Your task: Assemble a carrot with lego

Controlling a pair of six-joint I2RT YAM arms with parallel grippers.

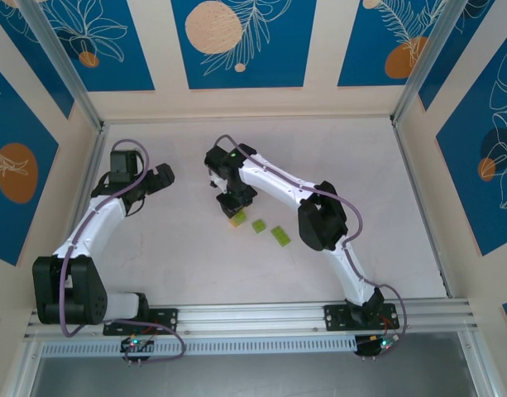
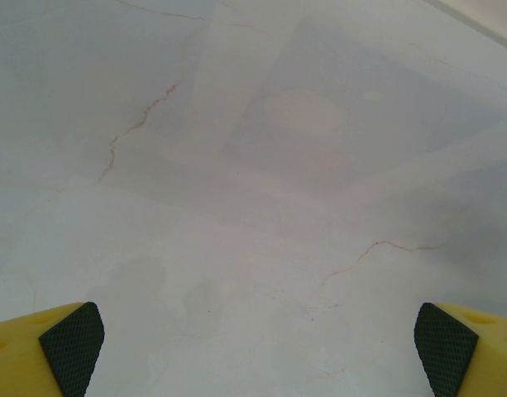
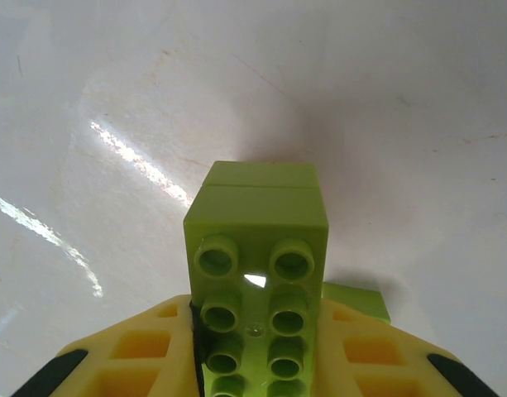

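An oblong lime-green lego brick (image 3: 257, 248) lies studs-up between the yellow fingers (image 3: 145, 351) of my right gripper (image 3: 257, 347), which is shut on it. A seam near its far end shows a second green piece joined below. Another green piece (image 3: 358, 299) pokes out to its right, lower down. From above, my right gripper (image 1: 235, 203) stands over this green stack (image 1: 237, 218) at mid table. Two loose green bricks (image 1: 259, 225) (image 1: 279, 236) lie just to its right. No orange block is visible. My left gripper (image 1: 158, 179) hovers open at the left, holding nothing.
The left wrist view has bare white marbled tabletop (image 2: 253, 207) between the open left gripper (image 2: 257, 356) pads. Metal frame posts (image 1: 88, 107) and cream walls close in the table. The arm bases sit on a rail (image 1: 261, 316) at the near edge.
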